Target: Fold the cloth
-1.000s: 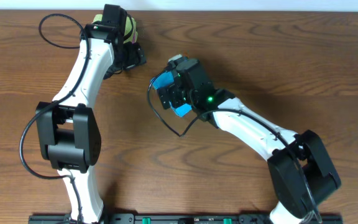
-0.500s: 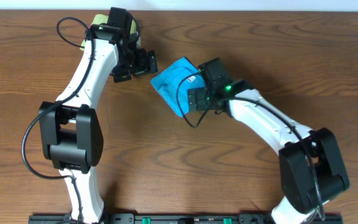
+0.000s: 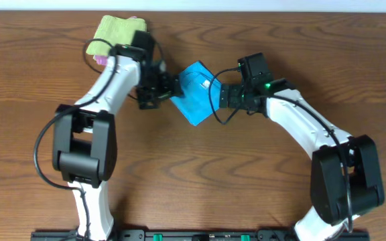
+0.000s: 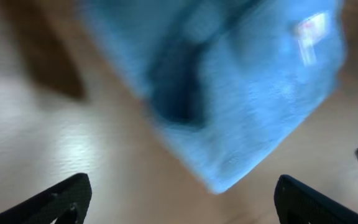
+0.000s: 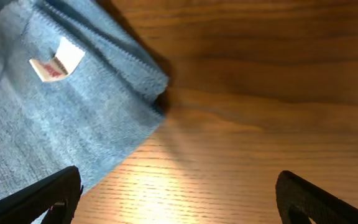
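**Status.** The cloth (image 3: 193, 102) is lying on the table (image 3: 300, 40), turned corner-on like a diamond, btwn the two arms. The left gripper (image 4: 179, 198) is standing wide open w/ nothing in it, hovering at the cloth's left corner. The right gripper (image 5: 176, 198) is likewise released and empty, sitting just beside the right corner, where the white tag (image 5: 56, 61) is facing up.

**Risks.** Layers are showing along the cloth edge in the right wrist view, so a shallow pinch is likely catching one ply only, and the fold would be skewing or opening. The grippers are facing each other across opposite corners, so an uneven pull would be dragging the cloth over the table. The left wrist view is showing blur, making corner pos. hard to confirm.

**Surroundings.** A lime-green folded cloth (image 3: 116, 28) is resting at the far edge, w/ a pink cloth (image 3: 101, 59) peeking out beside it. Both are lying well apart from the work area, and nothing is blocking either gripper.
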Robot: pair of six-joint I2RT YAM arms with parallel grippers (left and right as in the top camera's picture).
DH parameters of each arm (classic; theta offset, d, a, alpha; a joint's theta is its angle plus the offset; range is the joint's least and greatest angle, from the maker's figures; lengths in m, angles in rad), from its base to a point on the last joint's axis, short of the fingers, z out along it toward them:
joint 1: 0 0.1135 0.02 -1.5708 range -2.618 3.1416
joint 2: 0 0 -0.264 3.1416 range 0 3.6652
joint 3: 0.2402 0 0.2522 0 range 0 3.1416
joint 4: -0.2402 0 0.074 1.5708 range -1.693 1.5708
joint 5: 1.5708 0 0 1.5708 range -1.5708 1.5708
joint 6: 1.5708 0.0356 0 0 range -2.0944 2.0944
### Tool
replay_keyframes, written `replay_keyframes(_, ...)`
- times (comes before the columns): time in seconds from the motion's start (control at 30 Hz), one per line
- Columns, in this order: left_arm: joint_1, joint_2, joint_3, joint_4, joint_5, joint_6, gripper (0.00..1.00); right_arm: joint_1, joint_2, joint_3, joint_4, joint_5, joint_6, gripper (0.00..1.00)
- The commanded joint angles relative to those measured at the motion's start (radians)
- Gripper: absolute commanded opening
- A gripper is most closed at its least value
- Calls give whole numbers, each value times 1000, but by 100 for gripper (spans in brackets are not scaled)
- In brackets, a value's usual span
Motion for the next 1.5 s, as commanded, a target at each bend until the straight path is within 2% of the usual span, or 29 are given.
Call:
replay_keyframes(0.0,-55,14,-26,78,22,-71,95,-42,-25,12,0,-74,-56,99)
replay_keyframes(0.13,-89,14,-27,117,-90,-150,95,-104,-25,12,-8,-184,-99,99)
replay_keyframes(0.3,-95,14,-28,110,-198,-179,95,-159,-25,12,-39,-186,-104,99)
replay_keyframes(0.43,-95,14,-28,90,-298,-252,98,-169,-25,12,-38,-185,-110,99)
replay_keyframes(0.47,-95,14,-28,92,-305,-256,95,-169,-25,12,-37,-185,-111,99)
replay_keyframes(0.53,-97,14,-28,105,-314,-274,79,-169,-25,12,-36,-185,-112,99)
replay_keyframes(0.57,-101,14,-28,119,-316,-274,61,-169,-25,12,-35,-185,-117,99)
replay_keyframes(0.6,-105,14,-28,129,-320,-288,49,-169,-25,12,-34,-185,-118,99)
replay_keyframes(0.67,-114,14,-28,142,-322,-309,44,-170,-25,12,-33,-184,-118,99)
replay_keyframes(0.73,-126,14,-28,148,-323,-324,31,-170,-25,12,-34,-181,-118,99)
replay_keyframes(0.77,-133,14,-28,149,-328,-325,29,-170,-25,12,-33,-181,-117,99)
replay_keyframes(0.8,-138,14,-28,148,-338,-325,30,-170,-25,12,-34,-180,-118,99)
replay_keyframes(0.83,-143,14,-28,147,-348,-325,36,-170,-25,12,-34,-179,-117,99)
replay_keyframes(0.87,-149,14,-28,146,-356,-325,49,-170,-25,12,-34,-177,-118,99)
replay_keyframes(0.9,-153,14,-28,143,-357,-325,51,-170,-25,12,-34,-177,-118,99)
replay_keyframes(0.97,-158,14,-28,142,-357,-325,49,-170,-25,12,-34,-174,-126,99)
replay_keyframes(1.07,-163,14,-28,126,-381,-326,54,-170,-25,12,-34,-170,-129,100)
replay_keyframes(1.3,-166,14,-28,71,-462,-326,55,-170,-25,12,-34,-157,-133,99)
replay_keyframes(1.47,-168,15,-29,116,-474,-356,49,-170,-25,12,-33,-151,-133,99)
